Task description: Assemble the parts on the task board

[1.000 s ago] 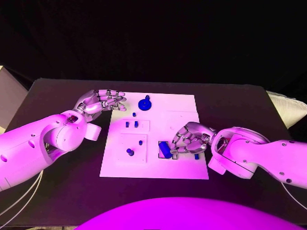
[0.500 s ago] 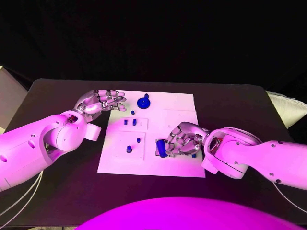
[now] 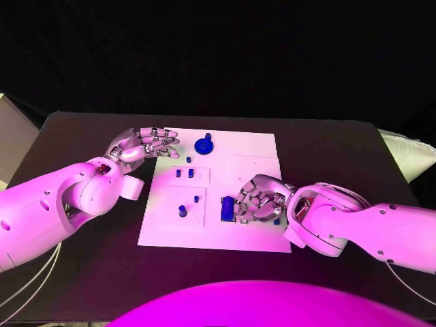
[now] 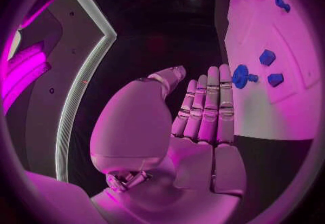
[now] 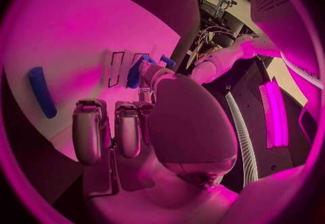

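right hand [image 3: 257, 201] curled over the blue part [image 3: 228, 208] low-middle of the board [image 3: 257, 235], fingers on it, can't tell if it's really gripped | left hand [image 3: 144, 143] fingers pressed together flat, holding nothing, at board's upper left corner | right wrist view: loose blue bar [image 5: 42, 91] at frame left

1. Your task board [image 3: 257, 153] is a white rectangular plate lying flat mid-table.
2. A round blue part [image 3: 205, 146] with a knob stands near its far edge.
3. Two small blue parts [image 3: 184, 174] stand side by side further in.
4. A long blue part [image 3: 227, 208] lies in a slot near the front.
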Motion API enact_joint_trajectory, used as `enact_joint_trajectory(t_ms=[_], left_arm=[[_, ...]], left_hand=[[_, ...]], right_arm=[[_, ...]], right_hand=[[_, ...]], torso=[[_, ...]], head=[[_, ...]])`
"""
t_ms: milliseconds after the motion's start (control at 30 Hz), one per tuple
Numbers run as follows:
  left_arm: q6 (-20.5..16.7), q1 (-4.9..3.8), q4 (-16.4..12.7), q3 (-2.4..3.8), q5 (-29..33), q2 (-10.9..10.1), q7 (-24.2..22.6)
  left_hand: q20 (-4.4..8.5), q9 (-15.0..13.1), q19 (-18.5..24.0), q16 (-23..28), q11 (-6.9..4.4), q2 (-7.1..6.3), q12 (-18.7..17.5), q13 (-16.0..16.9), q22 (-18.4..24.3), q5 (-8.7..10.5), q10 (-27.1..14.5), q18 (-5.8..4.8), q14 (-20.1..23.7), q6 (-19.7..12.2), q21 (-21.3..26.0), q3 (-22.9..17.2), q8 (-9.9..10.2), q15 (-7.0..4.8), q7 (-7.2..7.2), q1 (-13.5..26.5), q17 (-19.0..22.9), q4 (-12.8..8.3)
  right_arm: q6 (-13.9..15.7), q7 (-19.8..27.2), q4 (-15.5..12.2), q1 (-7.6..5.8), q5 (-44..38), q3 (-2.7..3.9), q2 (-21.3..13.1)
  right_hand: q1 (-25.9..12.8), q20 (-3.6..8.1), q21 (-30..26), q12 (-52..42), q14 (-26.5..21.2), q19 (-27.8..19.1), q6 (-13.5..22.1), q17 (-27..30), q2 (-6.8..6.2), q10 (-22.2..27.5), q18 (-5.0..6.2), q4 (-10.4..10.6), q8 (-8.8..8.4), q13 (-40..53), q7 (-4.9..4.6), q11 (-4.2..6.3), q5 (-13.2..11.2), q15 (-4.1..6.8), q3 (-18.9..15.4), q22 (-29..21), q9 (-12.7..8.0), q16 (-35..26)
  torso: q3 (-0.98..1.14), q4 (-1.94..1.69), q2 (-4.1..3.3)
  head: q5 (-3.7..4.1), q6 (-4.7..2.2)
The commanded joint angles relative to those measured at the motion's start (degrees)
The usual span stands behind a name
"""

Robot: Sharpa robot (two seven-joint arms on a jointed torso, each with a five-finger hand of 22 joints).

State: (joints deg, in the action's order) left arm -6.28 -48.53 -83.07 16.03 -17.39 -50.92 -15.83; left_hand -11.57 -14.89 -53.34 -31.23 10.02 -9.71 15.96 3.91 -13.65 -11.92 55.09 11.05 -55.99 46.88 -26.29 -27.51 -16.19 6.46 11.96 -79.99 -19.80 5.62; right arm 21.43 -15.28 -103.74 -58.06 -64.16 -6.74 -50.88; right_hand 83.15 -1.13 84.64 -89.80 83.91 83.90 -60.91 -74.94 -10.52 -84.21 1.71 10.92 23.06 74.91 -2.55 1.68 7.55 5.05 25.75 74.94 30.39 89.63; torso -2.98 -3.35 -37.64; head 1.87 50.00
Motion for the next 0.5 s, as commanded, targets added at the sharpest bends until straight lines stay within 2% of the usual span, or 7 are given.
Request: enact_joint_trajectory(t_ms=[33, 267, 400, 500], left_arm=[[0.75, 0.00, -0.07, 0.05, 0.02, 0.08, -0.25], [0.79, 0.00, -0.06, 0.05, 0.02, 0.13, -0.24], [0.80, 0.01, -0.06, 0.05, 0.02, 0.08, -0.24], [0.80, 0.01, -0.06, 0.05, 0.02, 0.04, -0.23]], left_hand=[[-0.10, 0.05, 0.20, 0.19, 0.13, 0.46, 0.27, 0.06, 0.05, -0.17, -0.36, -0.79, 0.53, -0.36, 0.28, 0.01, -0.34, -0.01, 2.08, 0.09, -0.05, 0.45], [-0.10, 0.05, 0.20, 0.19, 0.13, 0.46, 0.27, 0.06, 0.05, -0.17, -0.36, -0.79, 0.53, -0.36, 0.28, 0.01, -0.34, -0.01, 2.08, 0.09, -0.05, 0.45], [-0.10, 0.05, 0.20, 0.19, 0.13, 0.46, 0.27, 0.06, 0.05, -0.17, -0.36, -0.79, 0.53, -0.36, 0.28, 0.01, -0.34, -0.01, 2.08, 0.09, -0.05, 0.45], [-0.10, 0.05, 0.20, 0.19, 0.13, 0.46, 0.27, 0.06, 0.05, -0.17, -0.36, -0.79, 0.53, -0.36, 0.28, 0.01, -0.34, -0.01, 2.08, 0.09, -0.05, 0.45]], right_arm=[[0.96, 0.40, -0.13, 0.06, -1.72, 0.00, 0.06], [1.23, 0.59, -0.13, 0.08, -1.76, 0.00, 0.24], [1.49, 1.84, -0.50, 0.08, -1.30, 0.00, 0.20], [1.52, 3.03, -0.98, 0.08, -0.46, 0.01, 0.01]], right_hand=[[-0.40, 0.23, 0.05, -0.14, 6.03, 4.81, -0.38, -14.79, -0.50, -5.76, -0.59, -0.03, 0.34, 15.06, 0.00, -0.12, -0.21, 0.08, 0.48, 12.66, 0.10, 0.23], [-1.56, 0.28, -0.06, -0.15, 6.01, 4.79, -0.51, -14.73, -1.11, -5.76, -0.57, -0.01, 0.50, 15.06, 0.27, 0.07, -0.18, 0.19, 0.97, 12.63, 0.10, 0.21], [-4.55, 0.40, 0.02, -0.20, 6.02, 4.83, -0.68, -14.78, -2.50, -5.79, -0.59, 0.59, 0.98, 15.09, 0.31, 0.16, 1.24, 0.31, 0.67, 12.70, 0.25, 0.22], [-6.23, 0.40, 0.04, -0.20, 6.04, 4.85, -0.70, -14.86, -3.26, -5.79, -0.60, 1.10, 1.28, 15.09, 0.24, 0.09, 1.26, 0.26, -0.22, 12.73, 0.40, 0.27]], torso=[[0.01, 0.04, -0.03], [0.01, 0.04, 0.00], [0.01, -0.02, -0.02], [0.02, -0.05, -0.03]], head=[[0.04, 0.00], [0.06, 0.00], [-0.01, 0.00], [-0.05, 0.00]])
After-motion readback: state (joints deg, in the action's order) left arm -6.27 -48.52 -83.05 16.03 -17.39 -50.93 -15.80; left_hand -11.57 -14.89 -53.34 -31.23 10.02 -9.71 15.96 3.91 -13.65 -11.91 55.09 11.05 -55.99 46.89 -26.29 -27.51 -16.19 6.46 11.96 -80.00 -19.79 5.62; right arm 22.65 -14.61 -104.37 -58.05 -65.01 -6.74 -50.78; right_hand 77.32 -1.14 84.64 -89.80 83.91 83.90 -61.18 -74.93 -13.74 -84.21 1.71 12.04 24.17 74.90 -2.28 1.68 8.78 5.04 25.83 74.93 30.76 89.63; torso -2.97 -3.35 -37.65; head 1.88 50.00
